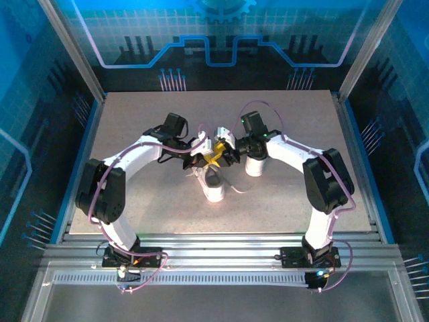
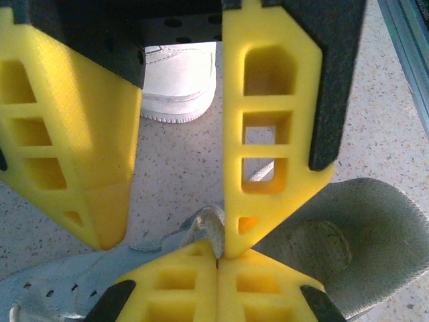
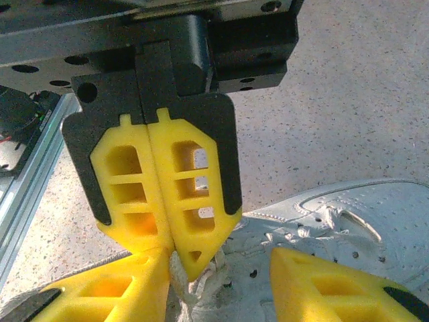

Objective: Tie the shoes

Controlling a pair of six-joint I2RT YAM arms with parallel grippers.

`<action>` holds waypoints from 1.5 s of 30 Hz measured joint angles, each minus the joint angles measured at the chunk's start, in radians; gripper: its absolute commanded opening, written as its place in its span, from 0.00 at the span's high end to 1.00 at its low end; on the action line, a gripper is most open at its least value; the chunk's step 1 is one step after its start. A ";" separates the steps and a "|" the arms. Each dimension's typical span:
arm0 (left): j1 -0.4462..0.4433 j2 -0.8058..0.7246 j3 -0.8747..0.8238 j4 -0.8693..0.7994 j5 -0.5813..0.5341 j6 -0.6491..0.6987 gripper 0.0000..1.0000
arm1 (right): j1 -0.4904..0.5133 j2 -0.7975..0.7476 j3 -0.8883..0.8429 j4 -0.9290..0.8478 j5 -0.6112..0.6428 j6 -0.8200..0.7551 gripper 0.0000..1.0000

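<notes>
Item: tabletop [image 1: 134,134], speckled and pale, bearing one pair of shoes. We list first the worked shoe [image 1: 213,188], lying directly beneath both sets of fingertips: white to light grey, perforated toe, white sole, grey insole showing through the open collar just beside the left fingers. The second shoe [image 2: 177,80] has the same make and colour and stands apart beyond the right fingers, with nothing touching it; we cannot tell the state of its laces. The left gripper [image 3: 181,265] has its fingers pressed together and clamped on a strand of lace [image 3: 184,285] that rises from the shoe's eyelets to their tips. The right gripper [image 3: 218,258] has its fingers apart, one on either side of the left fingertips and the pinched lace, gripping nothing. Progress, in our judgement: early. We see no knot or bow on either shoe; one strand is lifted and a second grasp appears in preparation. Crossing, looping, tightening, and the whole second shoe remain.
</notes>
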 measured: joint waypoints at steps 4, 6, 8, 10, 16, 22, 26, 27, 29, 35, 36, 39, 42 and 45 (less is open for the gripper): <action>0.007 0.000 0.000 0.000 -0.002 0.010 1.00 | 0.000 0.013 0.020 -0.026 -0.005 -0.022 0.57; 0.012 0.000 0.000 0.001 -0.002 0.014 1.00 | 0.000 0.019 0.026 -0.035 -0.007 -0.030 0.57; 0.019 0.000 0.000 0.001 -0.002 0.015 1.00 | 0.001 0.028 0.030 -0.045 -0.011 -0.036 0.57; 0.026 -0.001 0.000 0.002 -0.003 0.015 1.00 | 0.001 0.038 0.037 -0.053 -0.011 -0.043 0.58; 0.036 -0.008 -0.011 0.005 -0.012 0.015 1.00 | 0.010 0.069 0.069 -0.082 -0.012 -0.057 0.79; 0.044 -0.024 -0.035 0.028 -0.039 0.003 1.00 | 0.020 0.085 0.091 -0.093 -0.014 -0.058 0.90; 0.044 -0.058 -0.084 0.098 -0.065 -0.040 1.00 | 0.020 0.085 0.091 -0.089 -0.010 -0.049 0.94; 0.043 -0.069 -0.098 0.119 -0.071 -0.051 1.00 | 0.020 0.085 0.091 -0.087 -0.007 -0.045 0.94; 0.043 -0.091 -0.124 0.161 -0.084 -0.079 1.00 | 0.020 0.084 0.089 -0.071 0.002 -0.033 0.95; 0.035 -0.124 -0.177 0.273 -0.111 -0.161 1.00 | 0.020 0.074 0.071 -0.027 0.031 0.006 0.95; 0.032 -0.124 -0.181 0.286 -0.114 -0.172 1.00 | 0.020 0.070 0.067 -0.023 0.036 0.012 0.95; 0.021 -0.125 -0.190 0.322 -0.124 -0.214 1.00 | 0.019 0.059 0.056 -0.017 0.051 0.026 0.96; 0.006 -0.125 -0.206 0.370 -0.148 -0.256 1.00 | 0.017 0.047 0.047 -0.019 0.074 0.034 0.96; -0.010 -0.125 -0.223 0.408 -0.179 -0.291 1.00 | 0.015 0.042 0.038 -0.022 0.096 0.037 0.96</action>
